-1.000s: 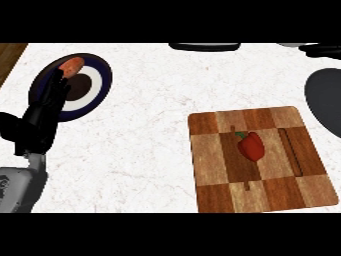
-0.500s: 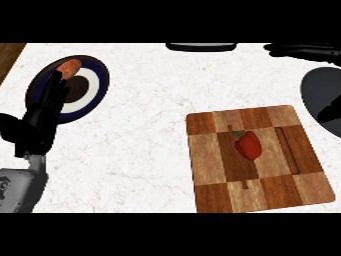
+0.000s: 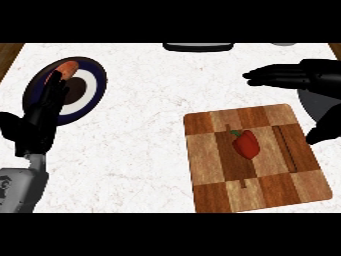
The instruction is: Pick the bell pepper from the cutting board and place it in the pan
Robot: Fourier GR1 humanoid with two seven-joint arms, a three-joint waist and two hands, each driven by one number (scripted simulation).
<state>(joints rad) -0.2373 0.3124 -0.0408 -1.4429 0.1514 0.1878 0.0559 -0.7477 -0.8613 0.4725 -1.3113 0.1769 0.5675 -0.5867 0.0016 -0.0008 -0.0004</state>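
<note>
A red bell pepper [image 3: 247,143] with a green stem lies near the middle of the wooden cutting board [image 3: 276,187] at the right of the counter. My right hand [image 3: 317,80] comes in from the right edge, open, fingers stretched leftward above and beyond the board's far edge; its thumb hangs down by the board's right side. It touches nothing. The dark pan [image 3: 322,106] lies at the right edge, mostly hidden under that hand. My left hand [image 3: 34,125] stands open at the left, fingers up, resting.
A dark blue and white plate [image 3: 88,95] with an orange-red food item [image 3: 67,69] on its far rim sits at the back left, partly behind my left hand. A dark object [image 3: 198,47] shows at the counter's far edge. Wooden floor borders the counter's left side.
My right hand has come further into view from the right edge, moving left and nearer over the pan toward the board. The pepper, board and left hand stayed put.
</note>
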